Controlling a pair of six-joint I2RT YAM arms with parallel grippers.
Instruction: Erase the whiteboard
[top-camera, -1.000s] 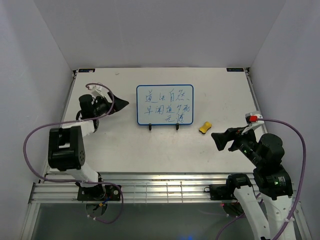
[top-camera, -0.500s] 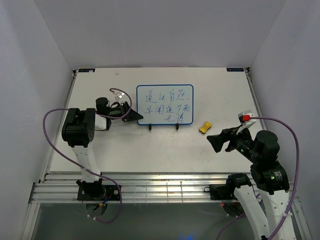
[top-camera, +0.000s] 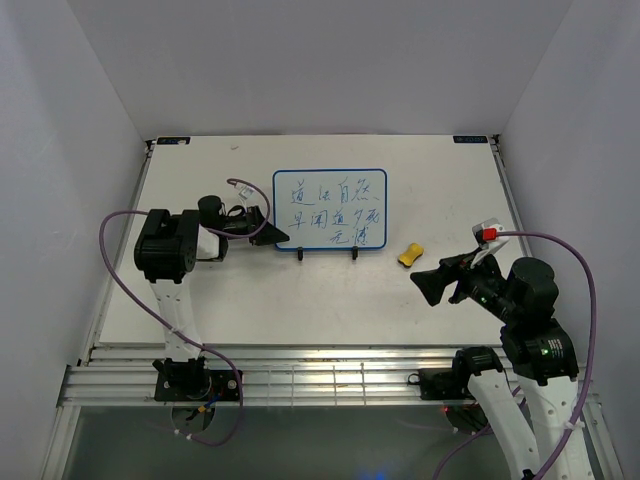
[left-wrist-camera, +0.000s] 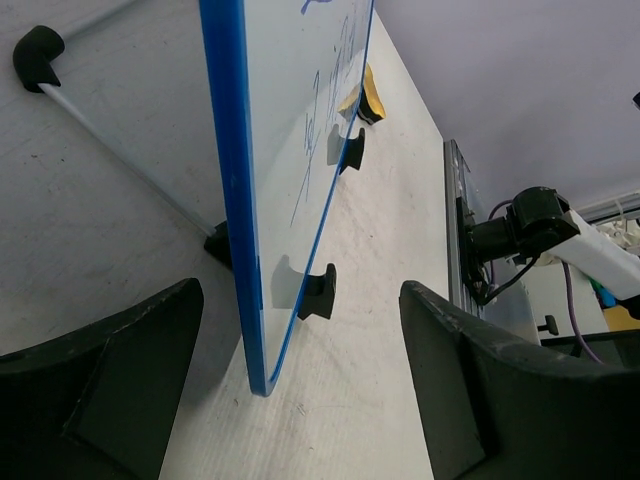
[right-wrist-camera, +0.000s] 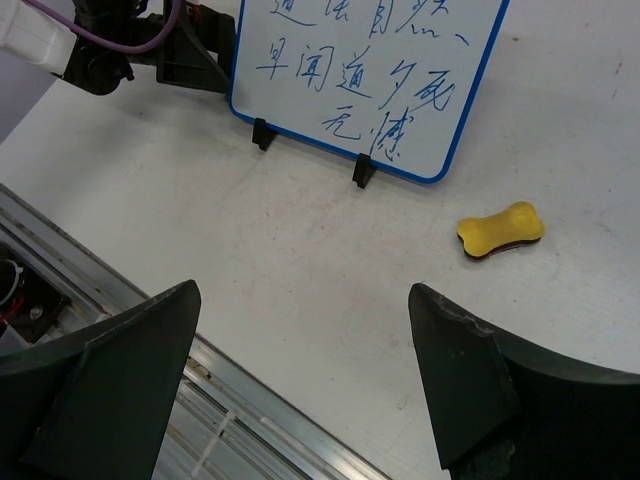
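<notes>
Step in hand is bracing: the blue-framed white whiteboard (top-camera: 330, 208) stands mid-surface, inked, my left fingers (top-camera: 271, 236) wide open astride its left edge, right fingers (top-camera: 429, 285) wide open and empty near the yellow bone-shaped eraser (top-camera: 410, 254), which I judge must be grasped next.

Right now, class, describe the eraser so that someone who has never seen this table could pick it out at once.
Start with the white table and find the blue-framed whiteboard standing near its middle. Just right of it, lying flat on the table, is the eraser. It is the only yellow thing there, small and bone-shaped.
</notes>
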